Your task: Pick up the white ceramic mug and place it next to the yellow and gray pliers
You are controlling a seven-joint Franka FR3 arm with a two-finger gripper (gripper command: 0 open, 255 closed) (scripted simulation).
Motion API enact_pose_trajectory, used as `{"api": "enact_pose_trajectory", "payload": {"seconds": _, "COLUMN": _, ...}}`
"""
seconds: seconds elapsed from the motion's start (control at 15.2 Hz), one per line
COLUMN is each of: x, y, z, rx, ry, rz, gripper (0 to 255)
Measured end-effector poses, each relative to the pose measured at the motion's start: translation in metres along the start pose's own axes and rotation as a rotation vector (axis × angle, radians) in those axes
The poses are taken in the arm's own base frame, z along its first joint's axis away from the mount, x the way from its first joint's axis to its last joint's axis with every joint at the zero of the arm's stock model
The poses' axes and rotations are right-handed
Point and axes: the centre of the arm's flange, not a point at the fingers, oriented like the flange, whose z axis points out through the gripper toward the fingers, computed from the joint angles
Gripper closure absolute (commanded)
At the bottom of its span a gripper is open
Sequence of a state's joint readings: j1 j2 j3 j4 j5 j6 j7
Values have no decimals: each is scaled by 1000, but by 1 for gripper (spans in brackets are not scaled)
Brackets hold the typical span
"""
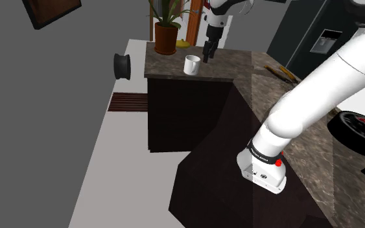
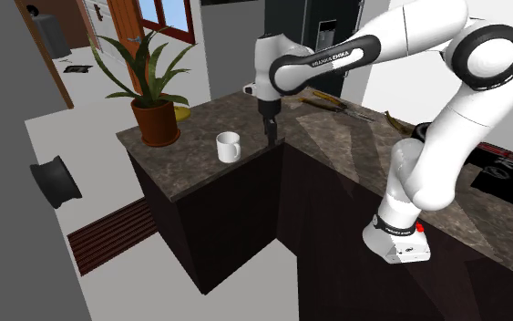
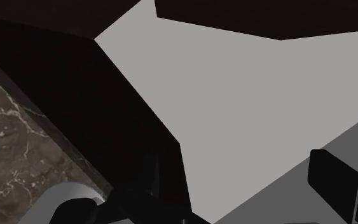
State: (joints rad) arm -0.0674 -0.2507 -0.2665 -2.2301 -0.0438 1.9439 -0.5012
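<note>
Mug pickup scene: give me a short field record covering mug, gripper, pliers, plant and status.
mug: white, upright on the dark marbled counter, not held
gripper: open, beside the mug, apart from it
pliers: on the counter, well off toward the shoulder view's right
potted plant: behind the mug at the counter's end
status: pickup not yet done
</note>
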Motion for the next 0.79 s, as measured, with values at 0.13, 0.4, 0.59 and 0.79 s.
{"api": "enact_pose_trajectory", "payload": {"seconds": 0.13, "x": 17, "y": 23, "z": 7, "rx": -3, "ry": 7, "rz": -5, "gripper": 0}}
{"api": "enact_pose_trajectory", "payload": {"seconds": 0.4, "x": 41, "y": 66, "z": 20, "rx": -9, "ry": 21, "rz": -16, "gripper": 0}}
{"api": "enact_pose_trajectory", "payload": {"seconds": 0.59, "x": 59, "y": 95, "z": 31, "rx": -14, "ry": 32, "rz": -24, "gripper": 0}}
{"api": "enact_pose_trajectory", "payload": {"seconds": 0.79, "x": 79, "y": 127, "z": 42, "rx": -18, "ry": 43, "rz": -32, "gripper": 0}}
